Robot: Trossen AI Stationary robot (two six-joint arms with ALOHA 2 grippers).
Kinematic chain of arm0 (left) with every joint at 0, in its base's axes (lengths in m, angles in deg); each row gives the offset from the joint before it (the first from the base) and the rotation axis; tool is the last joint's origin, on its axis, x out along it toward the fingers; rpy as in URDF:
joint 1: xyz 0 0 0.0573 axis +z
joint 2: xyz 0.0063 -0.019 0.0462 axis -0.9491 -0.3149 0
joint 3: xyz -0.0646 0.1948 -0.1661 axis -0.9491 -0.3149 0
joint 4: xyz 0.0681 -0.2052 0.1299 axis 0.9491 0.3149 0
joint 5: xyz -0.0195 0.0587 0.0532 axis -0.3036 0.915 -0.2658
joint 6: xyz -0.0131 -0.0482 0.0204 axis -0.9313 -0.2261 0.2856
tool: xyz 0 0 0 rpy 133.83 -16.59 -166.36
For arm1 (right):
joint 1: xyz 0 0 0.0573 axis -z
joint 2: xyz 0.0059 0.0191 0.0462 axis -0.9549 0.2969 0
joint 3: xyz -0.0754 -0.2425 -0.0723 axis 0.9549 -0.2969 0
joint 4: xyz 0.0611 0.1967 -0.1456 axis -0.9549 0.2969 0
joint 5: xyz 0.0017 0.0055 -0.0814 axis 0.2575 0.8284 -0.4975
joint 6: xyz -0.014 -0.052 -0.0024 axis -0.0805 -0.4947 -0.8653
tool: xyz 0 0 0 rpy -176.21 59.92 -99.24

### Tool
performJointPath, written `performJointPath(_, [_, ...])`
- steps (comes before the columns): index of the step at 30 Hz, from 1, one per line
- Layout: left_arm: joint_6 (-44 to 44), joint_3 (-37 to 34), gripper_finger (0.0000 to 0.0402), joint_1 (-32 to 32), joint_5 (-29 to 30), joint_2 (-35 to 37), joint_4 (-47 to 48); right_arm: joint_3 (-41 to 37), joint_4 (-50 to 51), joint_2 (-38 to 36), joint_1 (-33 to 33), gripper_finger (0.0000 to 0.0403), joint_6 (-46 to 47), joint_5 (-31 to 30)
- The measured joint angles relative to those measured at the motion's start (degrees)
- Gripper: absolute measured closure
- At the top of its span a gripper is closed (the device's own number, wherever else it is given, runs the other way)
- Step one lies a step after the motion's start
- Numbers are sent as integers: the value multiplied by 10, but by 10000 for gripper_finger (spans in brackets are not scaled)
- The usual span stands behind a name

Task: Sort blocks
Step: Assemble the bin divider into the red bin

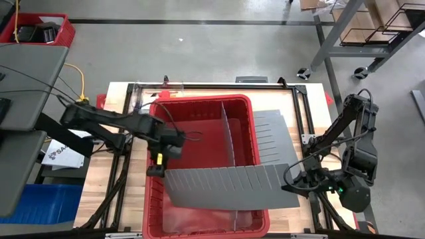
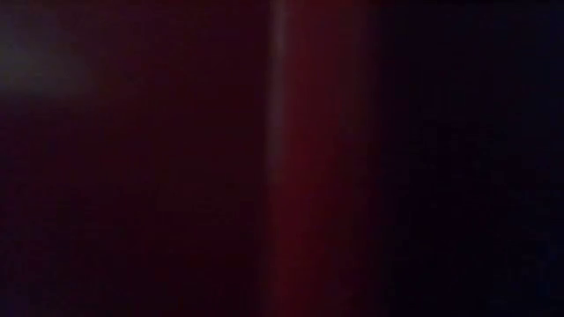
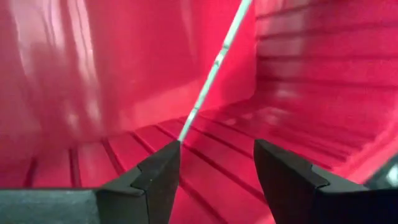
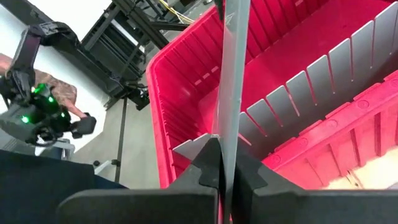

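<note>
Blocks unseen; red bin (image 1: 199, 113) on wooden table (image 1: 123, 93)

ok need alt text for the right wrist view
The right gripper is shut on the edge of a grey divider sheet that rises up the middle of the picture. Behind it is a red bin with a second slotted grey sheet lying across it.

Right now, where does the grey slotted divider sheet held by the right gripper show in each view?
High view: grey divider sheet lies across the red bin's near part, its right end at the right gripper.
Low view: not visible; the picture is dark.
Left wrist view: a thin pale edge running towards the fingers.
Right wrist view: edge-on at centre, clamped between the fingers.
Shared landmark: the red bin.
</note>
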Motion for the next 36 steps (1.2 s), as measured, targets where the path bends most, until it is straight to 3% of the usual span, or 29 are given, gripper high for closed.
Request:
performJointPath(9, [75, 0, 196, -14, 56, -13, 27, 0, -4, 0, 0, 403, -4, 5])
performJointPath(12, [95, 0, 196, -29, 102, -13, 28, 0, -4, 0, 0, 403, -4, 5])
performJointPath(18, [77, -2, 196, -37, 70, -13, -3, 0, 0, 0, 0, 403, -5, 3])
performJointPath(29, [25, -82, 200, -55, 60, -14, -57, 0, -2, 0, 0, 403, -5, 1])
performJointPath(33, [21, -78, 255, -68, 77, -13, -72, 0, -14, 0, 0, 403, -11, -2])
performJointPath(36, [20, -59, 354, -74, 97, -13, -71, 0, -33, 0, 0, 403, -30, 0])
